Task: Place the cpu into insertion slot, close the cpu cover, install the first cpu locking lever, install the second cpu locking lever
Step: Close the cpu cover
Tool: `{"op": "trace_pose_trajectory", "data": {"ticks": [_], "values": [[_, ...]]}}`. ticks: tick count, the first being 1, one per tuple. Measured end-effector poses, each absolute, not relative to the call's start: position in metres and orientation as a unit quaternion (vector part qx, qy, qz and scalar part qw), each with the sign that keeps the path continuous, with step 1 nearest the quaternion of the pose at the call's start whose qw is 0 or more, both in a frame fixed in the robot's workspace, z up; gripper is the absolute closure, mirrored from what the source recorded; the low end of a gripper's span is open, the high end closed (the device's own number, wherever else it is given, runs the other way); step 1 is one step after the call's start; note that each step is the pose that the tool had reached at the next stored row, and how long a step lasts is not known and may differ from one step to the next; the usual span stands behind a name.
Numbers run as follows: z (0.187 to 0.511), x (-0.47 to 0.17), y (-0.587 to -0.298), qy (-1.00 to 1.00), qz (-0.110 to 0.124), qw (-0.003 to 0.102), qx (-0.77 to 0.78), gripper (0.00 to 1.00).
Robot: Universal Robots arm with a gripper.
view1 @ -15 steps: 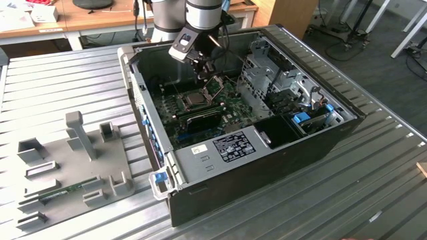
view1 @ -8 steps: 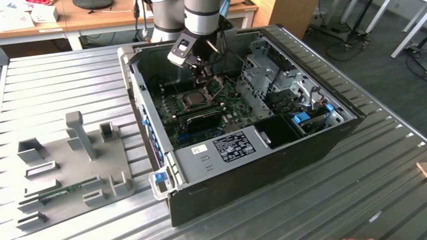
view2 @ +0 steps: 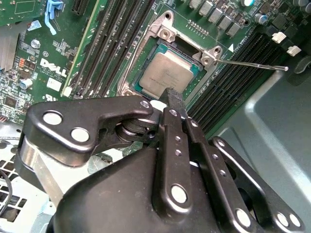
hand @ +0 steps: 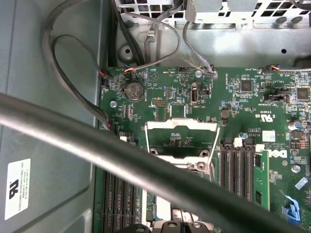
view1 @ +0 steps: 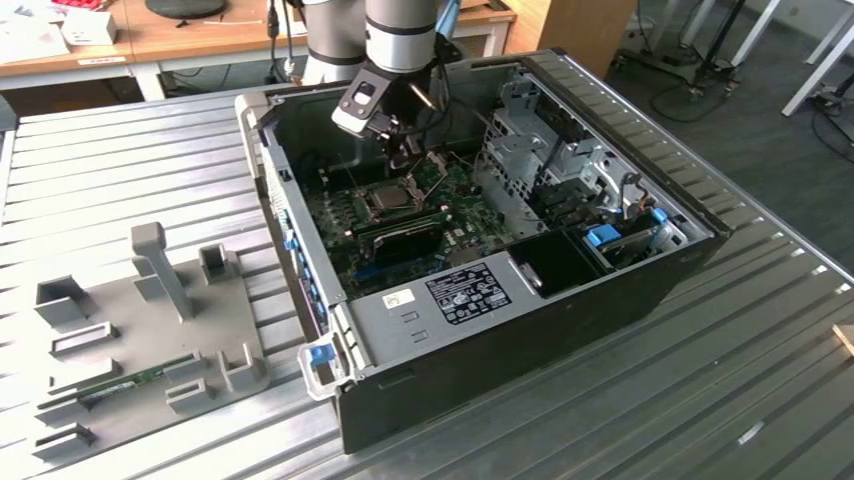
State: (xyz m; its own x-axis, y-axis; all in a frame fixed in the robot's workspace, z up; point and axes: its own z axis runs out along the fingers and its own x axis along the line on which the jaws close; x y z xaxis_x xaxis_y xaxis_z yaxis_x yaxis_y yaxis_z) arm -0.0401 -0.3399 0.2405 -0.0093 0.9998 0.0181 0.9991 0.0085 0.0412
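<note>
Where a computer case (view1: 627, 300) lies open on a ribbed metal table (view1: 694, 400), one grey robot arm (view1: 398, 30) hangs in from 12 o'clock in the exterior view. Its wrist points almost straight down. Its one gripper (view1: 402, 150) sits inside the case, close above the green motherboard (hand: 243, 104).

In the second wrist view its two black fingers (view2: 167, 145) look pressed together at the tips, with nothing pinched between them. Those tips sit right at one edge of the cpu (view2: 167, 73); whether they touch it cannot be told.

One cpu lies flat in the one insertion slot (view2: 163, 31), its grey metal top facing up. In the first wrist view, one cpu cover (hand: 181, 124) stands raised on its hinge, with the board showing through its cut-out middle. One thin wire locking lever (view2: 252, 63) sticks out sideways from a corner of the slot, passing over memory slots. Two banks of long black memory slots (view2: 114, 43) flank the insertion slot, one on each side.

At 8 o'clock from the case, one grey fixture plate (view1: 147, 330) rests on the table.
</note>
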Motion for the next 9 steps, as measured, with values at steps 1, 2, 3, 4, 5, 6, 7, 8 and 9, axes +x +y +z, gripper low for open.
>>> {"op": "trace_pose_trajectory", "data": {"ticks": [1,2,3,4,5,6,7,8,9], "values": [[0.2405,-0.0402,-0.3399,0.71,0.021,0.008,0.704,0.89],[0.2405,-0.0403,-0.3399,0.71,0.021,0.008,0.704,0.89],[0.2404,-0.0403,-0.3399,0.71,0.021,0.008,0.704,0.89],[0.2404,-0.0409,-0.3399,0.71,0.021,0.008,0.704,0.89],[0.2403,-0.0415,-0.3399,0.71,0.021,0.008,0.704,0.89],[0.2403,-0.0416,-0.3399,0.71,0.021,0.008,0.704,0.89],[0.2403,-0.0416,-0.3399,0.71,0.021,0.008,0.704,0.89],[0.2403,-0.0417,-0.3399,0.71,0.021,0.008,0.704,0.89],[0.2403,-0.0418,-0.3399,0.71,0.021,0.008,0.704,0.89]]}}
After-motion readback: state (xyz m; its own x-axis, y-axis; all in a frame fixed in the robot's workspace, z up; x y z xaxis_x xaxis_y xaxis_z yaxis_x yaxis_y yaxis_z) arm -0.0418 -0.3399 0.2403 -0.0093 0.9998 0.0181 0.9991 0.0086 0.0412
